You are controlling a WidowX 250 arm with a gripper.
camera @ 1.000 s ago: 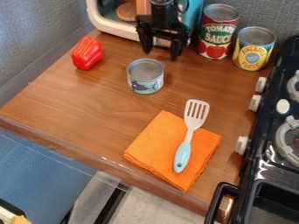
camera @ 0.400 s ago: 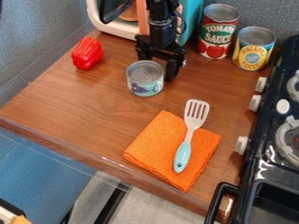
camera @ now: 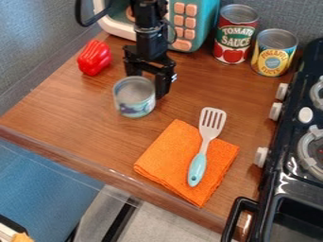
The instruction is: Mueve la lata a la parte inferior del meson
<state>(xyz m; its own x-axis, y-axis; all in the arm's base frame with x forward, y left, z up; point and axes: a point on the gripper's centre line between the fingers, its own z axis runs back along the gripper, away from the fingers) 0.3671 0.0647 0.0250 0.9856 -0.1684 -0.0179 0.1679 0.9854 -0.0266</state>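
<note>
The black gripper [camera: 148, 83] hangs down at the upper middle of the counter, right behind the small can. Its fingers stand apart: one is partly hidden behind the can, the other comes down along the can's right side. The small can [camera: 134, 98], with a grey lid and a light blue label, stands left of the counter's middle; whether the fingers touch it I cannot tell. The brown wooden counter [camera: 75, 111] runs down to its front edge at the lower left.
A red toy pepper [camera: 94, 58] lies left of the arm. An orange cloth [camera: 165, 156] with a spatula [camera: 203, 142] on it lies in front. A tomato can [camera: 235, 34], a pineapple can [camera: 274, 52] and a toy microwave [camera: 193, 23] stand behind; the black stove [camera: 287, 146] is at right.
The gripper has come down and forward from the back, then shifted left. The small can has slid toward the lower left along with it.
</note>
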